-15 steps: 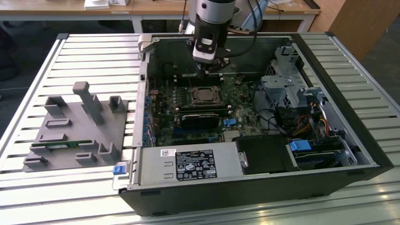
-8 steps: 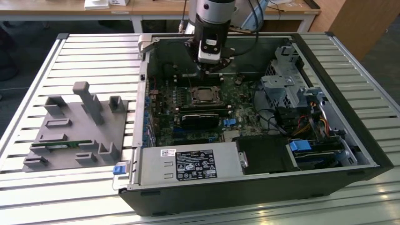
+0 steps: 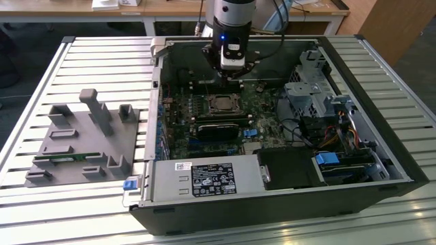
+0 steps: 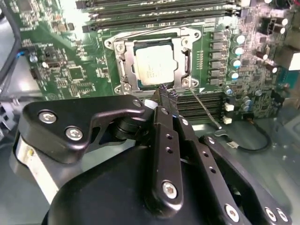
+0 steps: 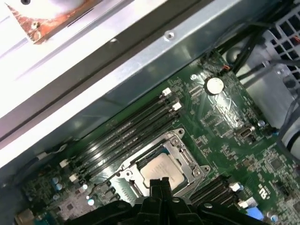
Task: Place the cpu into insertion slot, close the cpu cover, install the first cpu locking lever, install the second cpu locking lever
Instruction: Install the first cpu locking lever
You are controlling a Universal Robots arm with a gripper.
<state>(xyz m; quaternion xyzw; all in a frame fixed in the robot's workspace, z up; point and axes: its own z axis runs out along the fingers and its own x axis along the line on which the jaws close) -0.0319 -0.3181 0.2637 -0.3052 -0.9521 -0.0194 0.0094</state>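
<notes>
The gripper (image 4: 167, 93) is being held low inside the open computer case (image 3: 272, 217). Its two dark fingers are being drawn narrowly together, with nothing being seen between them. In both wrist views the tips are being poised just at the edge of the socket, close above the board.

The cpu (image 4: 153, 65) is being shown as a small flat square with a dull silver-beige top bearing faint print. It is being seated in the insertion slot (image 4: 183, 60), whose dark edge is being glimpsed beside it. The cpu cover (image 4: 121, 61), a thin silvery frame with a central window, is being laid flat over the chip's margins, the metal top being left bare through the window. A thin wire lever (image 4: 206, 110) is being seen slanting away from one corner of the socket across the memory slots (image 4: 187, 110).

The case is being rested open on a slatted table (image 3: 41, 76). Within it are being contained the green motherboard (image 3: 272, 127), a labelled power supply box (image 3: 204, 178) against the near wall, and a metal drive cage (image 3: 310, 94) with cables (image 3: 320, 132) toward the exterior view's right. On the exterior view's left a grey fixture (image 3: 89, 138) is being stood beside the case, a small green strip (image 3: 68, 158) being lodged in one of its recesses.
</notes>
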